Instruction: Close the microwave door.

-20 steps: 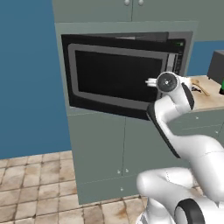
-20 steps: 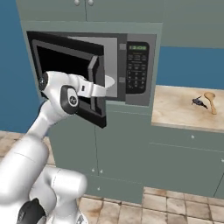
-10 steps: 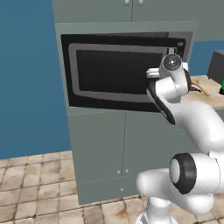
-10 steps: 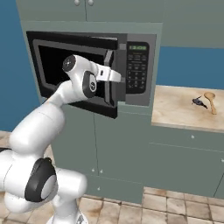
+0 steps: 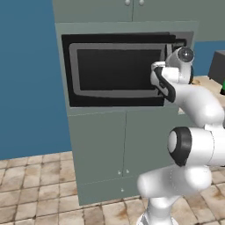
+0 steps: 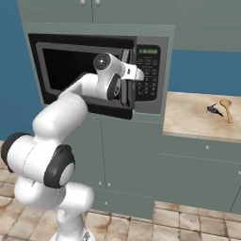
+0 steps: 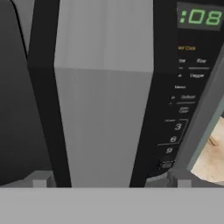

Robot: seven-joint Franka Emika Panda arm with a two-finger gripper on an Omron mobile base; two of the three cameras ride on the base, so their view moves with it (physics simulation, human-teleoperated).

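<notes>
The microwave door (image 5: 116,70) is a black panel with a grey-framed window. It stands almost flush with the microwave (image 6: 149,101), still a little ajar at its handle side (image 6: 126,94). My gripper (image 6: 136,74) is at that right edge, beside the keypad (image 6: 148,77). In the hand view the grey handle bar (image 7: 105,109) runs upright straight ahead. My gripper (image 7: 110,180) is open, with one fingertip (image 7: 41,179) on each side of the bar and far apart. The green display (image 7: 199,17) and keypad (image 7: 175,127) lie to the right.
A wooden counter (image 6: 188,117) runs right of the microwave, with a wooden spoon (image 6: 226,107) and a small dark item (image 6: 214,110) on it. Grey-green cabinet doors (image 6: 134,162) stand below, knobbed ones (image 5: 134,3) above. A blue wall (image 5: 26,88) is on the left.
The door has swung from partly open to nearly shut. My hand moved with it, toward the microwave's front and the keypad.
</notes>
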